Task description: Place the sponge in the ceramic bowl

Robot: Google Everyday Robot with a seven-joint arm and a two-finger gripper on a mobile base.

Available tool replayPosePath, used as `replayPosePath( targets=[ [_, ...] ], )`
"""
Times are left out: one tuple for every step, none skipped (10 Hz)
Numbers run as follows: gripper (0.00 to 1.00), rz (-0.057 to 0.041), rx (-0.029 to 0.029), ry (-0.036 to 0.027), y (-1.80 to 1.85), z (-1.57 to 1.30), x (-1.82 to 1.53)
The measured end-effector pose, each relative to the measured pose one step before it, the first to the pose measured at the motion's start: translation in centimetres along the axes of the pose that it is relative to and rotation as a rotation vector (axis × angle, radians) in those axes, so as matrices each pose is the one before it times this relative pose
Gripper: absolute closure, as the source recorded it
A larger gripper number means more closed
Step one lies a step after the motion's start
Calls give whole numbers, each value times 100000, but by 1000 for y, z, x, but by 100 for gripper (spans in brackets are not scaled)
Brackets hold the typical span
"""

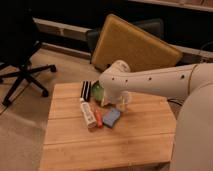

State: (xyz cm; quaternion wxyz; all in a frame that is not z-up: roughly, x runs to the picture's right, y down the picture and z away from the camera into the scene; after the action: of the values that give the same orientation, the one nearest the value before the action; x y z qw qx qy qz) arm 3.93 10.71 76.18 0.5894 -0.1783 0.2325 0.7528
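The blue sponge [111, 117] lies flat on the wooden table [125, 145], near its middle. Just behind and left of it, a sliver of the green ceramic bowl [96, 91] shows; the white arm covers most of it. My gripper [110, 104] hangs from the arm's wrist directly above the sponge's far edge, between the bowl and the sponge. It sits well above the sponge, and the wrist mostly hides it.
A white tube [88, 113] and an orange stick [98, 118] lie just left of the sponge. A black striped item [86, 91] stands left of the bowl. A translucent cup [125, 100] sits to the right, behind the arm. A tan cushioned chair [135, 45] stands behind the table, and an office chair [20, 70] to the left.
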Motion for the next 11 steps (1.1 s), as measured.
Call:
replayPosePath(
  targets=[
    [35, -542, 1390, 1995, -361, 689, 651],
    [35, 203, 1740, 2461, -476, 774, 511],
    [35, 381, 1459, 1008, -401, 518, -61],
    [35, 233, 1462, 338, -310, 532, -358],
    [35, 307, 1530, 72, -391, 643, -515],
    [35, 415, 1104, 429, -257, 835, -558],
    [35, -126, 542, 314, 0, 822, -491],
    [35, -193, 109, 902, 167, 751, -166],
    [35, -956, -578, 2592, 707, 1602, 198],
    [35, -615, -325, 1185, 402, 737, 120],
    [35, -462, -602, 1234, 374, 794, 73]
  ],
)
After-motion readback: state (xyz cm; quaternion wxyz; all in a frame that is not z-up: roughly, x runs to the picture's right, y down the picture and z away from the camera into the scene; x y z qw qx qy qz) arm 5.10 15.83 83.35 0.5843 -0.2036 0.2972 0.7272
